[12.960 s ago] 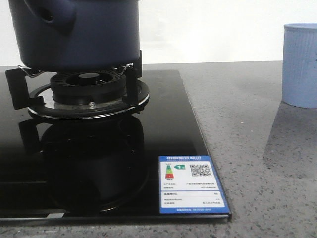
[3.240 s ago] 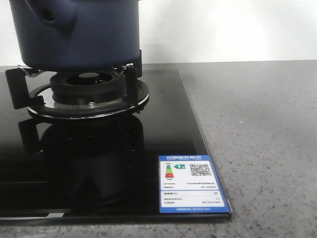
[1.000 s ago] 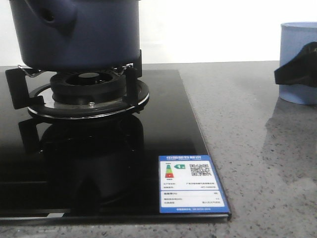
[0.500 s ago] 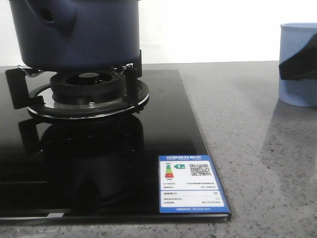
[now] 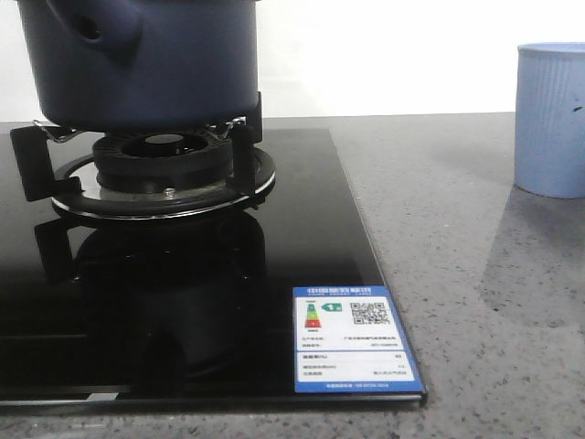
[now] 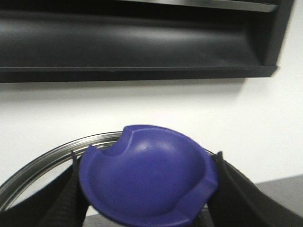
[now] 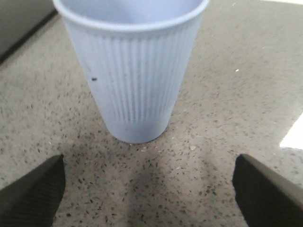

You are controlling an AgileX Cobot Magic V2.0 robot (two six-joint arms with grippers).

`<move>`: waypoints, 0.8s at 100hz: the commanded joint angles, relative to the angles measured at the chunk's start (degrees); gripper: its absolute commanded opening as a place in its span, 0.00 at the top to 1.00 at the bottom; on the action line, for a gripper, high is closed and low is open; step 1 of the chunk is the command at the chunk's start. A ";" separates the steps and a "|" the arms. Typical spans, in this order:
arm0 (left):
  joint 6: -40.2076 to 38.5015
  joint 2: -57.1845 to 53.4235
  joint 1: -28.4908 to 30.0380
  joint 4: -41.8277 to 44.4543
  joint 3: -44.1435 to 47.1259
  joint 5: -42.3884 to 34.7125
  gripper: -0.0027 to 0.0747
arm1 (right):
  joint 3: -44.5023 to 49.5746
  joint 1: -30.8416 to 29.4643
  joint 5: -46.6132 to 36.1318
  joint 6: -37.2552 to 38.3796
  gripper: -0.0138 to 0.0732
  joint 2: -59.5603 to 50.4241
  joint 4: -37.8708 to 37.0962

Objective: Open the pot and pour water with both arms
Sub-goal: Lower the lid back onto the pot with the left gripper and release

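Contact with the cup (image 7: 134, 71) is being given up: the right gripper (image 7: 142, 194), seen against it half a second ago, is now being held spread wide, backed off. The pot (image 5: 146, 59) is being left on the burner (image 5: 164, 169), well apart from the cup, while a blue lid (image 6: 147, 177) is being clamped by the left gripper (image 6: 144, 189). Pouring appears finished.

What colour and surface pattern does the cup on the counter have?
Light blue with fine vertical ribs; the cup shows best in the right wrist view.

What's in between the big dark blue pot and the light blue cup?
Nothing stands there. In the front view, between the pot and the cup there is only the black stove glass and bare speckled grey counter.
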 commanded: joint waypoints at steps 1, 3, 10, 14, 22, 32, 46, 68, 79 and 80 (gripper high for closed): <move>-0.03 1.02 -3.33 -0.64 -2.23 -5.93 0.48 | -0.65 -0.41 -0.90 2.94 0.09 -3.67 0.87; -0.03 1.30 -4.13 -0.64 -2.23 -6.04 0.48 | -0.53 -0.41 -0.90 3.23 0.09 -4.43 0.87; -0.03 3.12 -6.78 -0.64 -2.23 -6.74 0.48 | -0.29 -0.41 -0.90 4.60 0.09 -6.77 0.66; -0.03 4.27 -8.02 -0.64 -2.23 -7.44 0.48 | -0.15 -0.41 -0.90 4.72 0.09 -8.04 0.66; -0.03 6.41 -10.63 -0.64 -2.23 -9.37 0.48 | 0.14 -0.41 -0.90 4.90 0.09 -10.10 0.66; -0.03 9.28 -12.76 -0.64 -2.23 -11.44 0.48 | 0.72 -0.41 -0.90 4.90 0.09 -12.10 0.66; -0.03 12.69 -13.86 -0.64 -2.23 -12.88 0.48 | 1.54 -0.41 -1.02 4.90 0.09 -13.55 0.66; -0.03 16.83 -13.86 -0.64 -2.23 -14.01 0.48 | 2.27 -0.41 -1.12 4.90 0.09 -13.59 0.66; -0.03 18.73 -13.98 -0.64 -2.23 -14.60 0.48 | 2.27 -0.41 -1.12 4.90 0.09 -13.59 0.66; -0.03 18.73 -13.98 -0.64 -2.23 -14.55 0.48 | 2.27 -0.41 -1.12 4.90 0.09 -13.59 0.66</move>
